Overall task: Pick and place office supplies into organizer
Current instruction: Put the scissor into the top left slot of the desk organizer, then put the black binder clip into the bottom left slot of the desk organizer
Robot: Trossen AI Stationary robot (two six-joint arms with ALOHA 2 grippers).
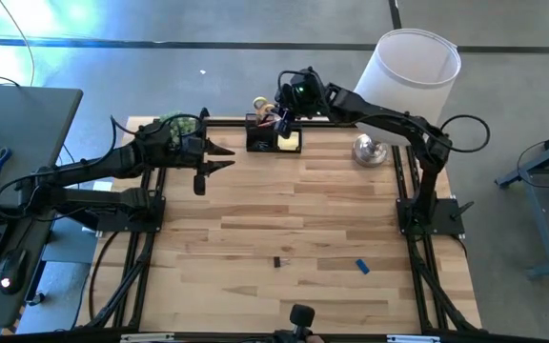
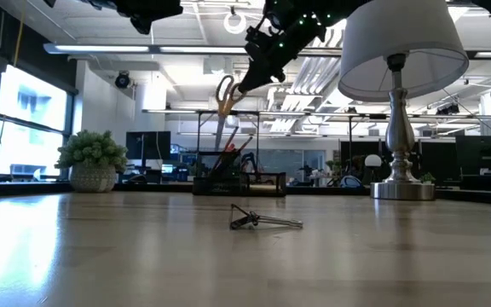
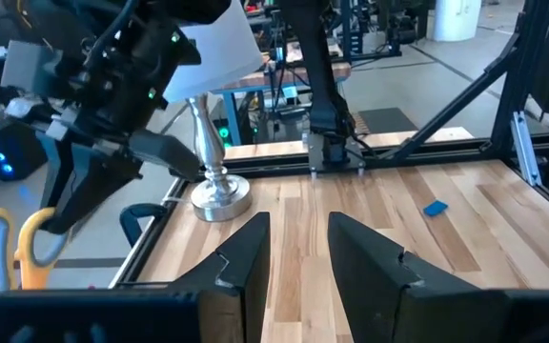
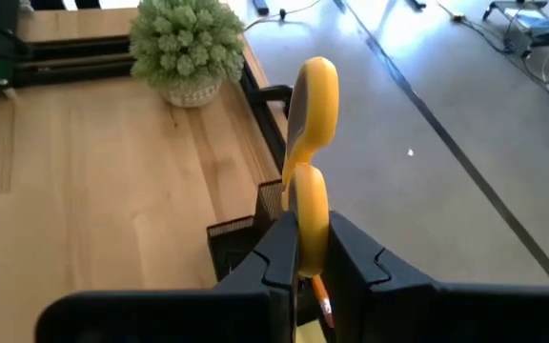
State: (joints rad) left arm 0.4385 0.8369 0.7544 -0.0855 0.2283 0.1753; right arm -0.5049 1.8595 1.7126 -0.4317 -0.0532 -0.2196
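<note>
My right gripper is over the black organizer at the table's far edge, shut on the yellow-handled scissors. Their blades point down at the organizer, where pens and pencils stand. The organizer's mesh wall shows just under the fingers in the right wrist view. My left gripper hangs open left of the organizer and touches nothing; its fingers are spread apart. A small blue block and a black clip lie flat on the near half of the table. My right gripper pinches the scissors between its two fingers at the lower handle loop. The upper loop sticks out beyond the fingertips. The fingers come slanting down from the table's right. The scissors are lifted clear and roughly upright, blades hanging below the handles.
A lamp with a white shade and chrome base stands right of the organizer, under my right arm. A small green plant sits at the far left corner. The clip lies mid-table. A side desk stands to the left.
</note>
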